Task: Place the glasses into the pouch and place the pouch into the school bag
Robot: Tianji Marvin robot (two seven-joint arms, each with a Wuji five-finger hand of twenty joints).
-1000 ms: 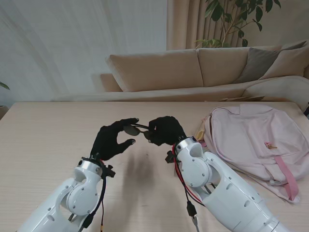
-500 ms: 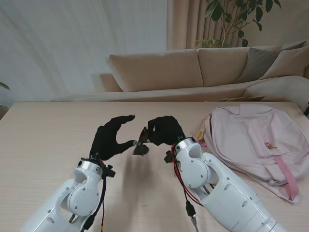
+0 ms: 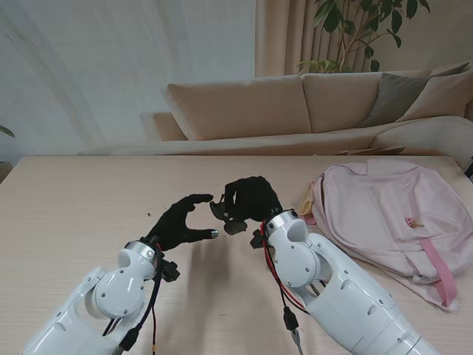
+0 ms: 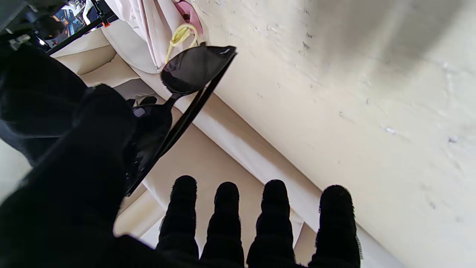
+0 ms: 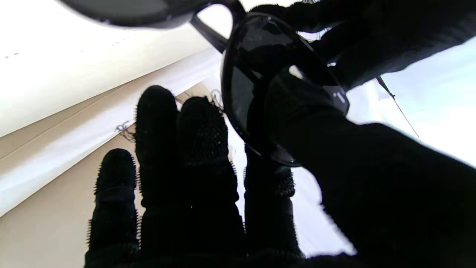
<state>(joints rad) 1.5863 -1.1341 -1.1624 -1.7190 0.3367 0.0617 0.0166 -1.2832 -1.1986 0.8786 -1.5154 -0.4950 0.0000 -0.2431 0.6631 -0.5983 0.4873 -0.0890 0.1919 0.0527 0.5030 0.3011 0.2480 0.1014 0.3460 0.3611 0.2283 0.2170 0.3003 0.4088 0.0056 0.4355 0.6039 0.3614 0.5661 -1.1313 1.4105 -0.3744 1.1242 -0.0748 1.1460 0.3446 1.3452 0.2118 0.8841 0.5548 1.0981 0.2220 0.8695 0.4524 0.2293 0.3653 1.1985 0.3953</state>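
My right hand (image 3: 255,198) is shut on the dark sunglasses (image 3: 230,222) and holds them above the middle of the table, thumb pressed on one lens (image 5: 253,85). The glasses (image 4: 189,69) look folded, one lens sticking out free of the fingers. My left hand (image 3: 181,222) hovers just to their left, lower down, open with thumb and fingers spread and nothing in it. The pink school bag (image 3: 377,214) lies flat on the right of the table, a yellow cord (image 4: 180,35) at its left side. I see no pouch in any view.
The light wooden table (image 3: 74,214) stretches to the left and toward me. A beige sofa (image 3: 295,103) stands behind its far edge, with a potted plant (image 3: 355,29) at the back right. Cables hang along my right forearm (image 3: 284,296).
One second ago both hands held the glasses. My left hand let go, sank and tilted toward the table. The glasses stay in my right hand and have swung closer to its palm.
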